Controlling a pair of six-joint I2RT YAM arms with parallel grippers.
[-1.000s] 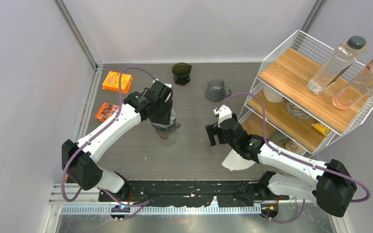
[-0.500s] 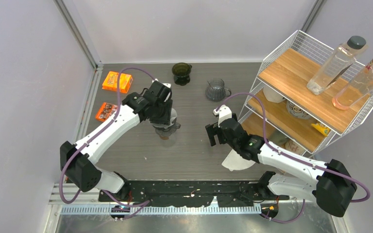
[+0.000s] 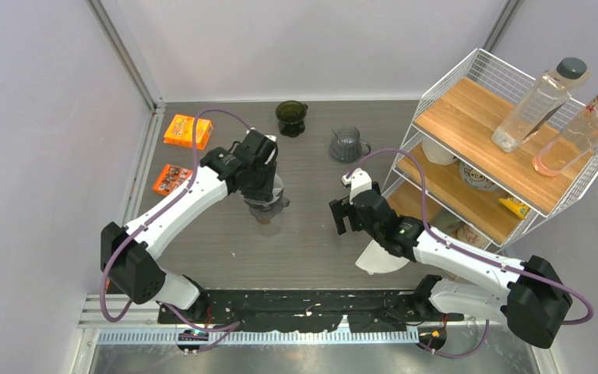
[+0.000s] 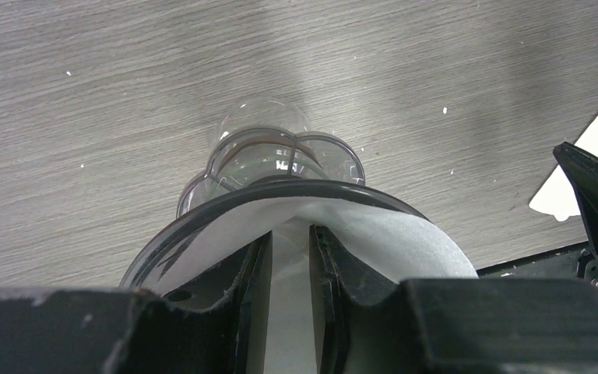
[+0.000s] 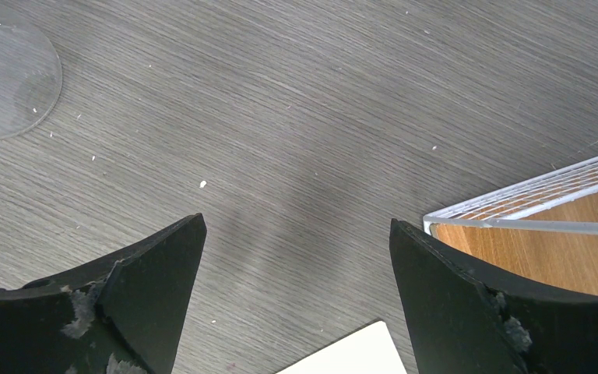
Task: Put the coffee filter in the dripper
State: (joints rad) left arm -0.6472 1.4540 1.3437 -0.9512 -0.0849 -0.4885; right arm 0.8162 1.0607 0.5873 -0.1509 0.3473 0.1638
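Two black fingers of the left gripper (image 4: 290, 234) are standing narrowly apart inside the clear plastic cone-shaped dripper (image 4: 280, 156), with the white paper coffee filter (image 4: 389, 234) showing between them; whether they are pinching it I cannot tell. The thin, matte filter is lying curved against the dripper's dark-rimmed inner wall, and the dripper is standing left of the middle of the grey wood-grain worktop (image 3: 311, 257). The right gripper (image 5: 296, 226) is hanging with its wedge-shaped jaws spread wide, gripping nothing, above bare worktop near the white wire rack with wooden shelves (image 5: 568, 257) along the right edge.
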